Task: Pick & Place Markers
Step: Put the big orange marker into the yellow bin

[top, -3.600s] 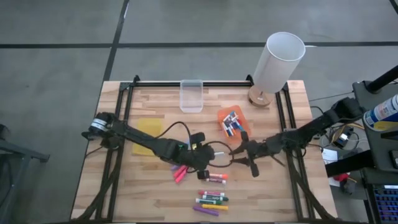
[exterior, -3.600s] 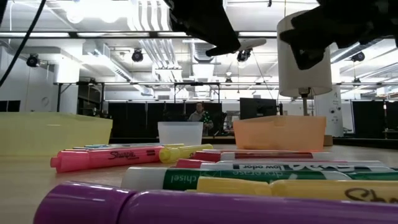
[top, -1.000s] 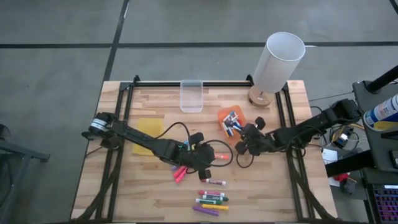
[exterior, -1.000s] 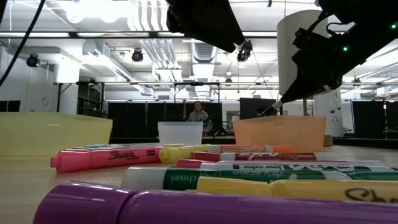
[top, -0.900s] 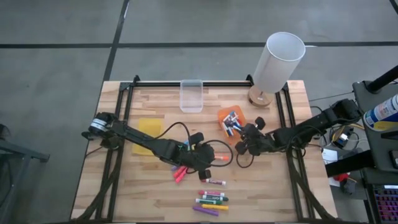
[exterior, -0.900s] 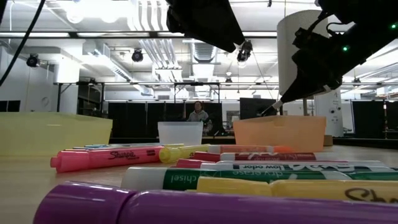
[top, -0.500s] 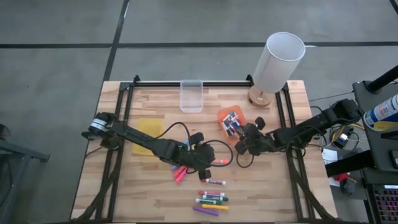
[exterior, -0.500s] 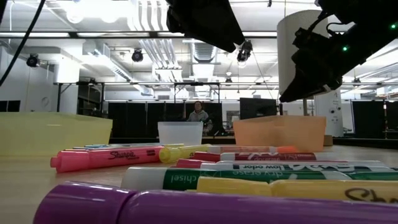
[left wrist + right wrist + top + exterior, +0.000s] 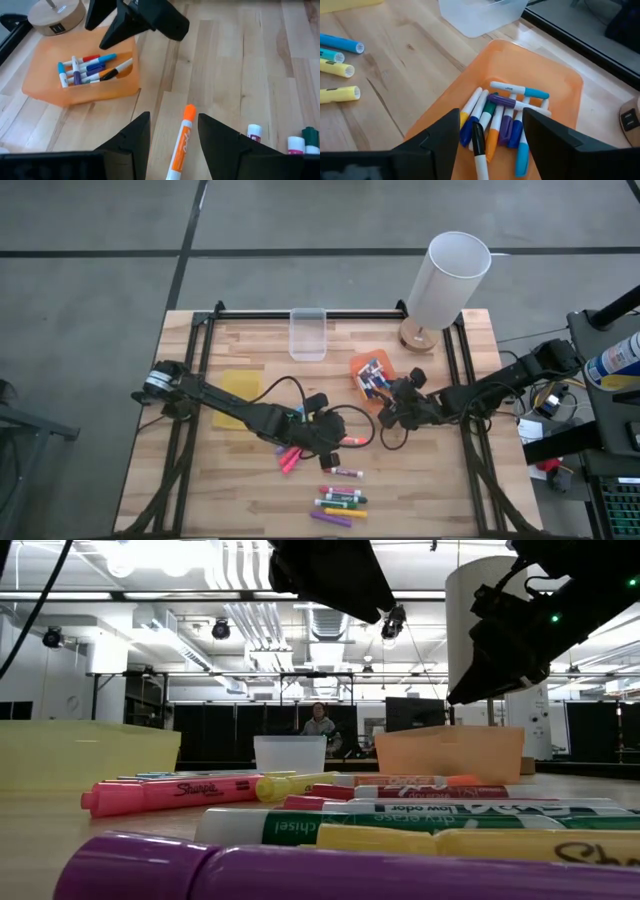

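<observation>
The orange bin (image 9: 372, 377) holds several slim markers (image 9: 502, 107). My right gripper (image 9: 490, 142) hangs open above the bin's near end, and a black-capped white marker (image 9: 479, 150) lies in the bin below its fingers. My left gripper (image 9: 175, 137) is open near the table's middle (image 9: 338, 438). Its fingers stand on either side of an orange-capped marker (image 9: 181, 142) that lies flat on the wood. More markers and highlighters (image 9: 340, 498) lie loose toward the near edge, with pink highlighters (image 9: 289, 459) to their left.
A yellow bin (image 9: 240, 395) sits at the left and a clear bin (image 9: 308, 333) at the far edge. A white lamp (image 9: 447, 278) stands at the far right. Blue and yellow highlighters (image 9: 337, 67) lie on the wood beside the orange bin.
My right gripper has opened over the orange bin. The black-capped marker that hung tip-down from its fingers has dropped into the bin among the others.
</observation>
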`<state>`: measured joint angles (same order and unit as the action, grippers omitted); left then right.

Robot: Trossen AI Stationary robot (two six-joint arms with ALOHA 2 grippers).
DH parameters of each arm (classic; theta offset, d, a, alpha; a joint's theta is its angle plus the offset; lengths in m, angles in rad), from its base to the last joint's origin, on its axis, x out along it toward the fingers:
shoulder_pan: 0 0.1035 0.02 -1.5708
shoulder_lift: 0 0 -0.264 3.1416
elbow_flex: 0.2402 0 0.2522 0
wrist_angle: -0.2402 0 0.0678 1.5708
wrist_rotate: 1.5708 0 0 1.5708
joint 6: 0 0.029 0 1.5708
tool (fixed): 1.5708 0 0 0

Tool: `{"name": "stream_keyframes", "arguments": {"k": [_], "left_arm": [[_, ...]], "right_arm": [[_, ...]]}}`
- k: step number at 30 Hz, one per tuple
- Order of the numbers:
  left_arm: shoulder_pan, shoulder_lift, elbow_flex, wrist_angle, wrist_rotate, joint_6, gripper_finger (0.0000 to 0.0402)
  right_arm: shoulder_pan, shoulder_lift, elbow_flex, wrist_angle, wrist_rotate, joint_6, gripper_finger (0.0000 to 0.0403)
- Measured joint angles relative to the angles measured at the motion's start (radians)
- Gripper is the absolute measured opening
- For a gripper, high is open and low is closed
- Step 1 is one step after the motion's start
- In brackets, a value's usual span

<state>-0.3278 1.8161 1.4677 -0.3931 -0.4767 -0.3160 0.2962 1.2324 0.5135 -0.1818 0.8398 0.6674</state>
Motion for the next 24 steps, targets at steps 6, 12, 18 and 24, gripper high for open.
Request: {"name": "stream_keyframes", "arguments": {"k": [6, 12, 18, 24], "left_arm": [[0.017, 0.045, -0.014, 0.008, 0.015, 0.031, 0.0158], [0.057, 0.099, -0.020, 0.001, 0.103, 0.051, 0.0158], [0.099, 0.164, -0.020, 0.004, 0.203, 0.052, 0.0158], [0.124, 0.234, -0.022, 0.007, 0.284, 0.057, 0.0158]], "right_arm": [[0.000, 0.000, 0.019, 0.002, -0.010, -0.039, 0.0212], [0.000, 0.000, 0.022, 0.001, -0.030, -0.042, 0.0212], [0.000, 0.000, 0.022, 0.001, -0.032, -0.043, 0.0212], [0.000, 0.000, 0.022, 0.001, -0.033, -0.047, 0.0212]]}}
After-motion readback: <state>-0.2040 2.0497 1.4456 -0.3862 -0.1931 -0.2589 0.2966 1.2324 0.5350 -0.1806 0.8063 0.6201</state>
